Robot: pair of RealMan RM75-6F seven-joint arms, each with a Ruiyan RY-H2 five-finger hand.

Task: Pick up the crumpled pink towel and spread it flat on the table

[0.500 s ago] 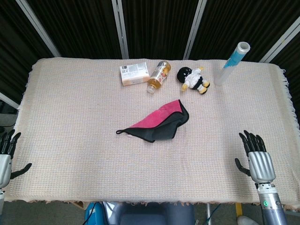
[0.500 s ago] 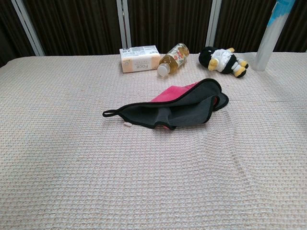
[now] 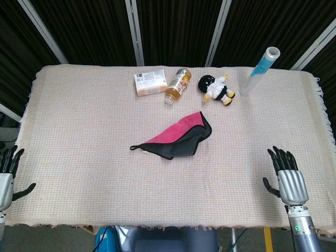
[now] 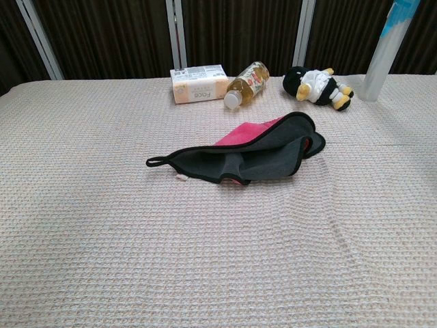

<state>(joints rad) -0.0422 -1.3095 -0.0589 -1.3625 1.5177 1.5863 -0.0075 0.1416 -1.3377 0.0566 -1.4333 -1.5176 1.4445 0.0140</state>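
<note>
At the near edge of the tabletop point(image 3: 79, 173), the left hand point(image 3: 6, 176) is seen at the near left corner and the right hand point(image 3: 287, 178) at the near right; both are released, fingers spread, with nothing held. Against the pictures from half a second ago, almost nothing is found to have changed: the right hand is unmoved, the left hand has sunk only slightly, and the towel is undisturbed. From this it is judged that the task has not been started and that a reach toward the middle is called for next.

Further in, at the centre of the tabletop, the pink towel point(image 4: 256, 154) lies crumpled, folded over so that its dark backing shows, with a small loop point(image 4: 156, 161) trailing at its left end. It is well apart from both hands.

At the far edge, a small box point(image 3: 150, 83), a bottle point(image 3: 177, 85) lying on its side with amber liquid inside, a plush toy point(image 3: 216, 89) and a clear tube point(image 3: 260, 71) are ranged left to right. The contents of the box cannot be told.
</note>
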